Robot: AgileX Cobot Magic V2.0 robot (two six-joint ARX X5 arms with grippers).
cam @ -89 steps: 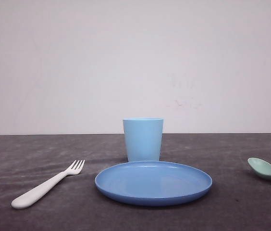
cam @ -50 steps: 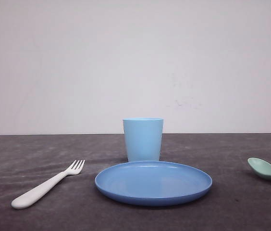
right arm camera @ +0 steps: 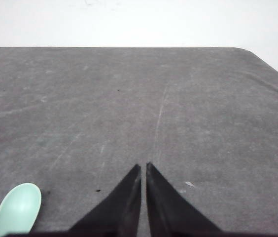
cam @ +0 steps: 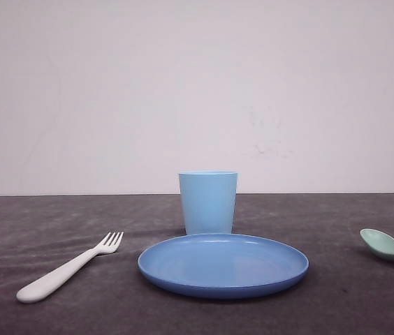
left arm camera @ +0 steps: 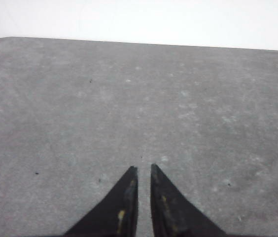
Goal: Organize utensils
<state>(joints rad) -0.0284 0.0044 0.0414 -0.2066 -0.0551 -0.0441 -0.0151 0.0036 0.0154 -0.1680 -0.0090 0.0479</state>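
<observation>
While the fork (cam: 68, 266) lies at the plate's (cam: 223, 264) nine o'clock, handle toward seven, the spoon (cam: 387, 246) sits at three. The left gripper (left arm camera: 142, 170) hangs over bare table (left arm camera: 80, 108), nearly closed and empty. The right gripper (right arm camera: 143, 168), equally narrow, has the spoon (right arm camera: 17, 209) near its eight o'clock, so I judge it nearer.

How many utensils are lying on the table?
2. The fork lies left of the plate, apart from it. The spoon lies at the far right, its handle cut off by the picture's edge. Neither is in the cup.
</observation>
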